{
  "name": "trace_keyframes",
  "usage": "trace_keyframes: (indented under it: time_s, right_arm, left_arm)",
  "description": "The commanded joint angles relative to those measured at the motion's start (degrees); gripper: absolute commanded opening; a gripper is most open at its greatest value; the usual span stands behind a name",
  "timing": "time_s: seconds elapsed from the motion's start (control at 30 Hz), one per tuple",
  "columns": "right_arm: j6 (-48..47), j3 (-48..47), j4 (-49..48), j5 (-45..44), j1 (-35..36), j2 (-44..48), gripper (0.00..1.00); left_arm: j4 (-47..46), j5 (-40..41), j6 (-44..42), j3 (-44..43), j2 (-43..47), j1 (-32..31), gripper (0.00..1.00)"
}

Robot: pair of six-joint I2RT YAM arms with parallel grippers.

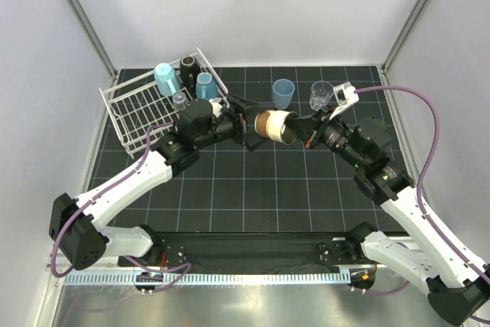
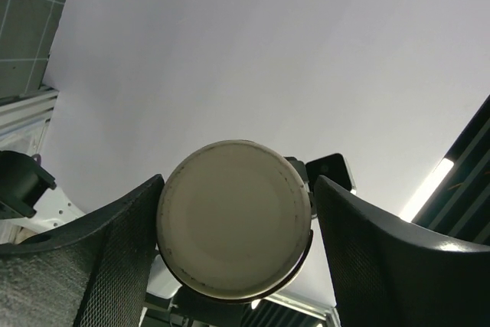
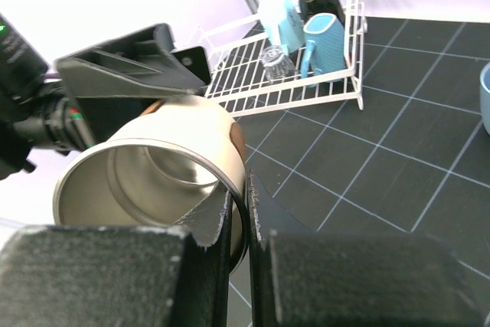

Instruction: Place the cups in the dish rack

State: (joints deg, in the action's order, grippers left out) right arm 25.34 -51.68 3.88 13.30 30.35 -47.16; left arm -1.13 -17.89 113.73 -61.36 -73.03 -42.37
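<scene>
Cups (image 1: 167,79) sit at the far end of the rack (image 1: 126,112) on the left. The brown cup (image 1: 276,125) hangs sideways in mid-air over the middle of the table (image 1: 253,181), between both arms. The left gripper (image 1: 251,125), its arm stretched rightward, straddles the cup's base with jaws apart, one finger touching or nearly so. It should close squarely on the base before the other side lets go. The right gripper (image 1: 301,130), reaching leftward with a bent wrist, pinches the rim wall.
</scene>
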Motion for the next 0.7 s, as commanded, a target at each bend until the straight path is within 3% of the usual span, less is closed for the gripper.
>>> trace_keyframes:
  time_s: [0.0, 0.1, 0.47, 0.57, 0.67]
  right_arm:
    - [1.3, 1.0, -0.5, -4.0, 0.6, 0.5, 0.04]
    - [1.5, 1.2, -0.6, -5.8, 1.1, 0.5, 0.04]
    - [1.9, 1.8, -1.7, -7.8, 2.4, -0.4, 0.04]
    - [2.2, 1.8, -2.1, -7.9, 3.0, -0.8, 0.04]
    - [1.8, 1.8, -1.9, -7.9, 3.2, -0.8, 0.11]
  left_arm:
    - [-6.3, -0.1, 7.9, -3.6, 1.4, -0.3, 0.77]
    - [-6.4, -0.3, 7.7, -4.1, 1.2, -0.3, 0.8]
    - [-7.7, -0.2, 8.3, -5.1, 0.5, -0.3, 0.77]
    - [-9.2, -0.2, 8.4, -5.1, -0.2, -0.4, 0.71]
    - [-11.3, 0.1, 9.1, -4.2, -0.2, -0.5, 0.47]
